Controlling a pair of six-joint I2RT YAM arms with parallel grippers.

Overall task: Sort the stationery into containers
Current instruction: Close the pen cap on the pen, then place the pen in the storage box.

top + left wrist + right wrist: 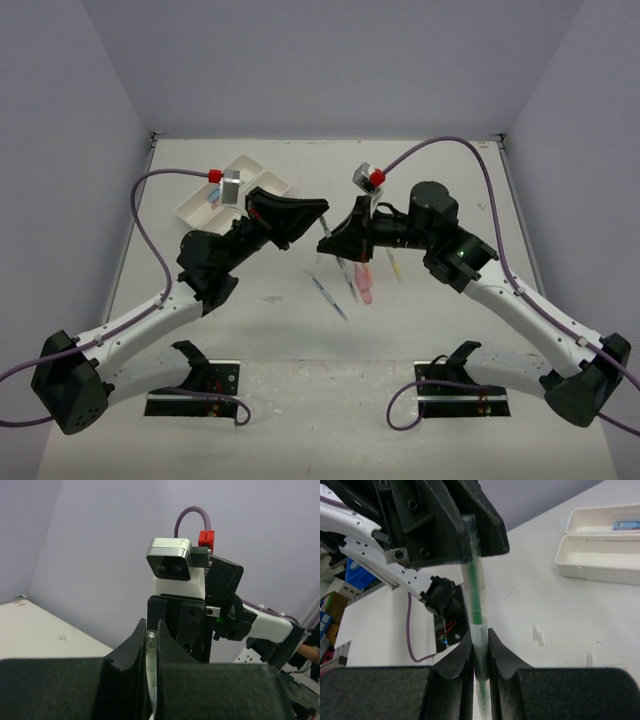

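The pen [476,615], a thin clear one with a green core, is in the air between the two arms, above the middle of the surface [450,190]. It touches nothing except the two grippers. The right gripper [480,650] is closed on its lower part. The left gripper [151,635] is closed on its upper end, and the tip of the pen just shows between its jaws. So both arms hold the same pen, and I judge this to be a handover to the left arm, because the two white trays [560,555] stand on the left arm's side.

To do this step well, only one gripper should let go, and I think it should be the right one. It should open fully before either arm moves, because pulling while both grip could bend the pen or twist it out of the left jaws. The left hold is near the end of the pen, so the free length may swing, and a slow carry is safer. Over the tray, the pen should lie along the tray's long side and be released low.

One tray already holds a blue item [626,526]. A pink marker [365,285] and thin pens [328,296] lie on the surface below.
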